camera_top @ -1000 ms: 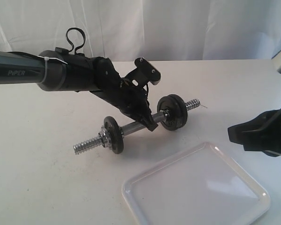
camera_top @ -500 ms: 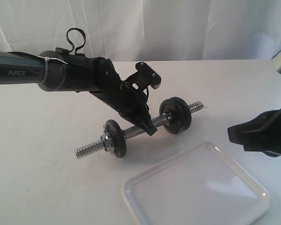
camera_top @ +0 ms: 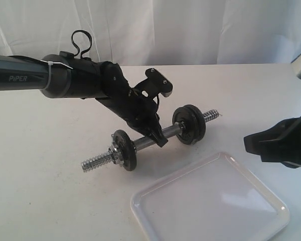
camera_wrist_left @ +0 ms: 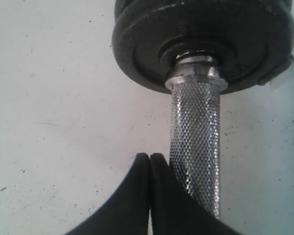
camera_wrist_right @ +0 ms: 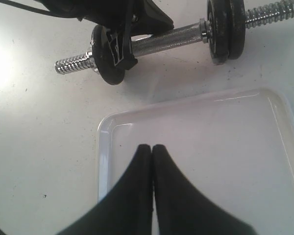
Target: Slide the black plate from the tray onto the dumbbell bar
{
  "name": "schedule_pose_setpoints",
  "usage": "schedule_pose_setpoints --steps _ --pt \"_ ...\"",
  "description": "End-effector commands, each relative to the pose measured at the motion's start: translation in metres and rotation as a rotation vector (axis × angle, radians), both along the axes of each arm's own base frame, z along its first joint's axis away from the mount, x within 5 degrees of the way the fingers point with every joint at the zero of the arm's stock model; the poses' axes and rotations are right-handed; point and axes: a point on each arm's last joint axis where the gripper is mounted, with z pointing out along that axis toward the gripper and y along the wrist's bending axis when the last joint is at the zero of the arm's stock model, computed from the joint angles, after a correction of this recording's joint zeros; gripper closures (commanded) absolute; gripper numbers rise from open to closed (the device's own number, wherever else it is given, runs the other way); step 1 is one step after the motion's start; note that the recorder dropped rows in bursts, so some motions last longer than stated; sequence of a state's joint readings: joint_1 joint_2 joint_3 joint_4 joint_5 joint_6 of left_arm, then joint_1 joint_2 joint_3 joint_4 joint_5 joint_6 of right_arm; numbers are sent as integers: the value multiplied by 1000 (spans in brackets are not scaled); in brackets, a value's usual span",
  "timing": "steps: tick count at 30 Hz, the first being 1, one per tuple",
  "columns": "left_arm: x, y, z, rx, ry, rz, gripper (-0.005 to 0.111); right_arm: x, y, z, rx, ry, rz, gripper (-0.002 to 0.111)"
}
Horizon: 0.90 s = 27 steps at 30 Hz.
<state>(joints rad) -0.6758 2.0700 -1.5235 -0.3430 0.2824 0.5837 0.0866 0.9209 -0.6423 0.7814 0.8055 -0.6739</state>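
We see the left gripper [camera_wrist_left: 150,157] pinched closed against the knurled middle of the dumbbell bar [camera_wrist_left: 195,127]. The bar carries 3 black plates [camera_top: 189,124]: 1 left, 2 right. The right gripper [camera_wrist_right: 152,147], closed, hovers over the near-right tray [camera_wrist_right: 104,161].

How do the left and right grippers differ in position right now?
The left gripper is down at the dumbbell bar, its tips beside the knurled middle. The right gripper hangs above the tray, well clear of the bar. In the exterior view the left arm reaches far into the scene, while the right gripper sits at the right edge. Shared: both are shut and neither holds anything.
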Motion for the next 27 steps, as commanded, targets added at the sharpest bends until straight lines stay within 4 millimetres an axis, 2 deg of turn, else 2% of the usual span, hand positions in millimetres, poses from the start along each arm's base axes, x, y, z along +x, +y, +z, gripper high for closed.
schedule_pose_setpoints --steps 1,17,21,24,27 --pt "-3 -2 7 -18 1 1 107 -1 -1 0 4 2 -8 108" --pt "1 -3 13 -36 -69 12 107 -1 -1 0 4 -1 -10 108" --pt "-1 3 52 -99 -156 29 107 0 -2 0 1 -3 -11 108" --pt "-16 12 90 -125 -168 2 107 2 -3 0 -14 -33 -18 108" --pt "-32 23 115 -143 -182 -12 107 2 -3 1 -36 -56 5 108"
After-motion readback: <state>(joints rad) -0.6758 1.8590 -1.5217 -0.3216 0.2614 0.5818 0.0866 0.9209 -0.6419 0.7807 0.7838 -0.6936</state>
